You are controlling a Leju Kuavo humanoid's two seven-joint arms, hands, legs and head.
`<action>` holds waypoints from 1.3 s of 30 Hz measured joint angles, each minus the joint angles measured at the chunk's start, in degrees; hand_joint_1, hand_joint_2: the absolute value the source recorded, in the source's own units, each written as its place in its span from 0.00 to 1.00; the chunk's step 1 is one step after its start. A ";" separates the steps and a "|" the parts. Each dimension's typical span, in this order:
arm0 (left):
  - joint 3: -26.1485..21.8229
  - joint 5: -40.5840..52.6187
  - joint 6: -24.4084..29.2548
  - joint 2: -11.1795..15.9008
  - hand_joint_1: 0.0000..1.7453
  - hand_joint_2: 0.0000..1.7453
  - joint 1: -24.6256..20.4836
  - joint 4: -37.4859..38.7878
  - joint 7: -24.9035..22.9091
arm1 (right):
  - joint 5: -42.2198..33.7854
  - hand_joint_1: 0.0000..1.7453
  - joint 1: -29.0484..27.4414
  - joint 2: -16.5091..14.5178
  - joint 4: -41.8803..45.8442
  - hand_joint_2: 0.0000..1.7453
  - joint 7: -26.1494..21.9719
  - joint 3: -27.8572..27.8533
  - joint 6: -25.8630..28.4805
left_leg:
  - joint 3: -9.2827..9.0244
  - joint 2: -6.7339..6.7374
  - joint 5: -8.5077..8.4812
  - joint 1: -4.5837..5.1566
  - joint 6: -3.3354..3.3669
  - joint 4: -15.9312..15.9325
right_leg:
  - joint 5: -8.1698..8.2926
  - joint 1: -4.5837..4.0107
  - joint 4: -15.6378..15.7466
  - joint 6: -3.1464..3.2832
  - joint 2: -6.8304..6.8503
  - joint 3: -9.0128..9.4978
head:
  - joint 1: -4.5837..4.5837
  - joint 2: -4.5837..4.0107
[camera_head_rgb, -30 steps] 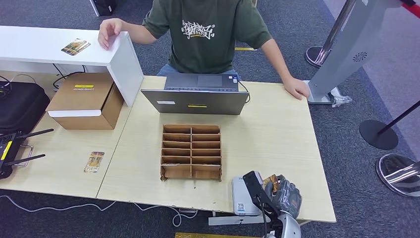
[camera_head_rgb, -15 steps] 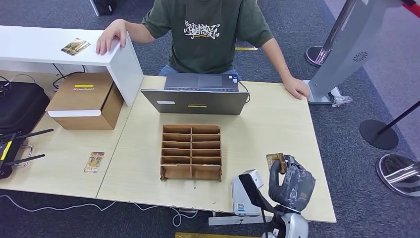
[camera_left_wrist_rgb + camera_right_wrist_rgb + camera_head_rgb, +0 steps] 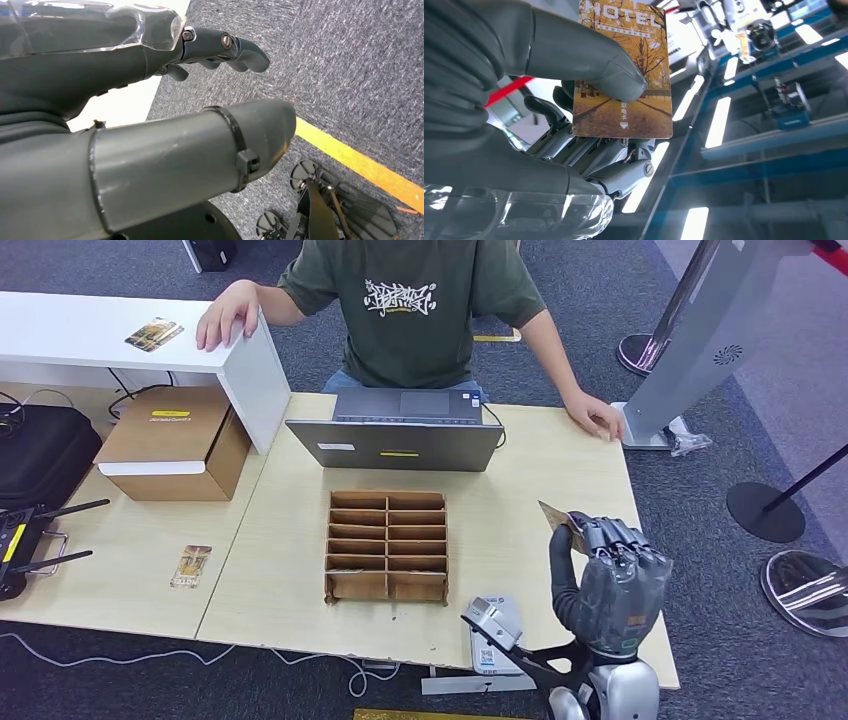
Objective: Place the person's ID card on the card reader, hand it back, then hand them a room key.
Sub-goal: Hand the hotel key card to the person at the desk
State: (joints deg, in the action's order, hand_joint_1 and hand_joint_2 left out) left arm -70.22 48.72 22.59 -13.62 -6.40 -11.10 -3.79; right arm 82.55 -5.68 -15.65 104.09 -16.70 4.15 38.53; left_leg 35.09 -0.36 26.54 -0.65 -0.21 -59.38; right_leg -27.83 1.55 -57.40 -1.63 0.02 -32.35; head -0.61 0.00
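From the head view, the robot's right hand [image 3: 612,575] is raised above the near right part of the pale wooden counter [image 3: 540,490], thumb and fingers pinching a thin yellow-brown card printed with an autumn scene [image 3: 556,516]. The card sticks out toward the far side, where a person in a dark green printed T-shirt [image 3: 415,300] sits behind an open grey laptop [image 3: 402,432]. That pose suits a handover across the counter. The small white card reader with a printed label [image 3: 497,635] lies at the near edge, just left of the raised arm and apart from the card. A brown wooden rack of small compartments [image 3: 386,544] stands mid-counter; whether its slots hold cards is hard to tell from here. Another yellow-brown card [image 3: 190,566] lies flat at the near left, and a similar one [image 3: 154,333] rests on the white raised shelf [image 3: 100,335] at the far left, near the person's hand [image 3: 226,312].

From the left wrist view, the left hand [image 3: 150,100] hangs over grey carpet with a yellow floor line [image 3: 360,162], fingers loosely apart and holding nothing.

From the right wrist view, the thick grey thumb [image 3: 584,55] presses the card [image 3: 624,100] against the silvery fingers [image 3: 589,150] behind it. The print reads "HOTEL", so this is probably the room key, not the ID.
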 joint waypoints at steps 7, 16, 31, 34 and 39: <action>0.44 1.38 -0.05 -0.36 0.00 0.00 -0.49 0.00 -0.26 | 2.61 1.00 10.27 0.47 -7.33 1.00 5.62 2.27 -0.04 | -0.05 0.05 -0.11 -0.01 -0.02 0.00 | 0.07 -0.02 -0.02 0.03 -0.06 -0.01 | 0.00 0.00; 1.83 3.04 -0.43 -0.51 0.00 0.00 -1.43 0.00 -1.50 | 2.97 1.00 23.95 0.92 -19.65 1.00 16.51 6.92 -0.04 | -0.02 0.10 -0.23 -0.02 -0.02 0.00 | 0.15 -0.03 -0.05 0.08 -0.13 -0.06 | -0.01 0.00; 5.51 6.00 -0.11 -0.52 0.00 0.00 -3.18 0.00 -3.81 | 3.06 1.00 57.06 4.46 -66.21 1.00 36.89 22.08 -0.02 | 0.01 0.10 -0.45 -0.03 -0.02 -0.01 | 0.37 -0.03 -0.07 0.07 -0.14 -0.14 | 0.00 0.00; 5.63 5.98 0.14 -0.52 0.00 0.00 -3.19 0.00 -3.81 | 3.06 1.00 58.90 4.46 -70.09 1.00 37.12 22.93 -0.02 | 0.01 0.11 -0.45 -0.03 -0.01 -0.01 | 0.37 -0.03 -0.06 0.07 -0.14 -0.15 | -0.01 0.00; 5.79 5.79 0.22 -0.52 0.00 0.00 -3.17 0.00 -3.77 | 3.06 1.00 60.81 4.46 -74.17 1.00 37.03 23.29 0.01 | 0.01 0.11 -0.45 -0.03 -0.02 -0.01 | 0.38 -0.03 -0.06 0.07 -0.14 -0.16 | -0.01 0.00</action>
State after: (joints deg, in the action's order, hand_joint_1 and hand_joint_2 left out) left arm -64.42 54.51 22.81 -14.14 -9.57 -11.10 -7.56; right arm 85.61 55.13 -11.19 29.93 20.34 27.44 38.53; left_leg 35.10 -0.24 26.09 -0.68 -0.23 -59.39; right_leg -27.45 1.52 -57.46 -1.57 -0.13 -32.51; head -0.61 0.00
